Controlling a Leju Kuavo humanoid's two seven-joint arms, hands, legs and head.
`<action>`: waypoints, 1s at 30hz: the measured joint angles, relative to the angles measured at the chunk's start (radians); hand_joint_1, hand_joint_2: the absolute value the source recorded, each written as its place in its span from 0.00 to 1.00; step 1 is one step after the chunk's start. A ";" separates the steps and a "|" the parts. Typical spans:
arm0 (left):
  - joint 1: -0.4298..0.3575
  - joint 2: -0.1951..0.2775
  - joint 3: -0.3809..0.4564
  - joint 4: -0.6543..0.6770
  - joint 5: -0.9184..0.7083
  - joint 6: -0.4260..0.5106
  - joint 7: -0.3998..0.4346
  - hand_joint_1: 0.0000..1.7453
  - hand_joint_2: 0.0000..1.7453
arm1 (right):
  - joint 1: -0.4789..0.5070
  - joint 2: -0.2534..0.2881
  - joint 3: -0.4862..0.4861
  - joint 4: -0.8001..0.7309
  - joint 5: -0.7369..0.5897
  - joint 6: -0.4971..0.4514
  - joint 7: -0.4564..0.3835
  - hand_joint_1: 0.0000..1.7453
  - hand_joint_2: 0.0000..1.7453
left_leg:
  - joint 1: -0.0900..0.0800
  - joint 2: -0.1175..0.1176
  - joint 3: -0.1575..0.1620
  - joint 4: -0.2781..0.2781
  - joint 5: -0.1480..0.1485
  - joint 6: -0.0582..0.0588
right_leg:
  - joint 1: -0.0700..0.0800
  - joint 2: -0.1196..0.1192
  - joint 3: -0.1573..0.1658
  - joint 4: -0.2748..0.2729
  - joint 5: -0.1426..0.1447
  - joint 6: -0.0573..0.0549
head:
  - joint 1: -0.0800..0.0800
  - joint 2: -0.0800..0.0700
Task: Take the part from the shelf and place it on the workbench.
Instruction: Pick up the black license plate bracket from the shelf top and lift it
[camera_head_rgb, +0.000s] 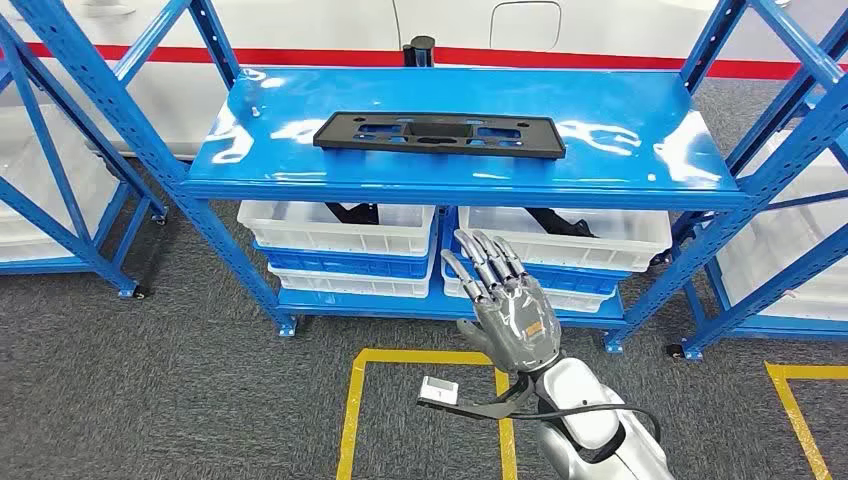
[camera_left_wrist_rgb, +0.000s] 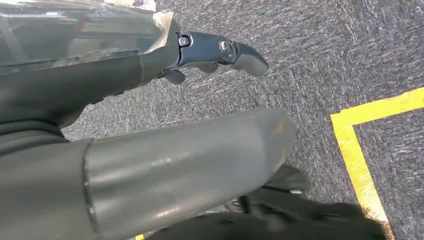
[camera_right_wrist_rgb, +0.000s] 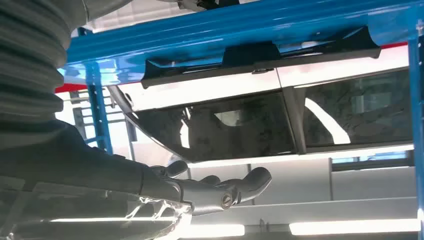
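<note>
A long flat black part (camera_head_rgb: 440, 135) with cut-outs lies on the top board of the blue shelf (camera_head_rgb: 620, 110), near its middle. My right hand (camera_head_rgb: 510, 300) is raised in front of the shelf, below the top board's front edge and a little right of the part's middle. Its fingers are stretched out and apart, holding nothing. From the right wrist view, the part (camera_right_wrist_rgb: 260, 55) shows resting on the blue board, with the right hand (camera_right_wrist_rgb: 200, 192) well short of it. My left hand (camera_left_wrist_rgb: 125, 165) hangs over the grey carpet with nothing in it.
White bins (camera_head_rgb: 340, 228) (camera_head_rgb: 565, 235) holding black pieces fill the shelf's lower level. More blue racks stand at the left (camera_head_rgb: 60, 150) and right (camera_head_rgb: 790, 150). Yellow tape (camera_head_rgb: 355, 400) marks the carpet before the shelf. A white body with a red stripe (camera_head_rgb: 300, 52) stands behind.
</note>
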 joint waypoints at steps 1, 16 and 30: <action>0.001 0.000 0.000 0.000 0.000 0.000 0.000 0.00 0.00 | 0.001 0.000 0.000 0.001 0.000 0.000 0.001 0.00 1.00 | 0.000 0.000 -0.006 -0.013 0.023 0.002 | 0.001 0.001 0.008 0.000 -0.006 0.000 | 0.000 0.000; 0.007 -0.001 0.005 0.001 0.000 0.006 -0.004 0.00 0.00 | 0.010 0.010 0.007 0.014 0.002 0.021 0.006 0.00 1.00 | -0.020 -0.008 0.194 -0.360 0.139 0.064 | 0.002 0.000 -0.102 0.238 -0.117 0.046 | 0.004 0.000; 0.003 -0.001 0.007 0.002 -0.001 0.012 -0.005 0.00 0.00 | 0.016 0.019 0.008 0.021 0.008 0.032 0.009 0.00 1.00 | -0.003 -0.002 0.193 -0.138 0.008 0.004 | -0.005 -0.014 -0.015 0.004 0.020 -0.002 | -0.010 0.000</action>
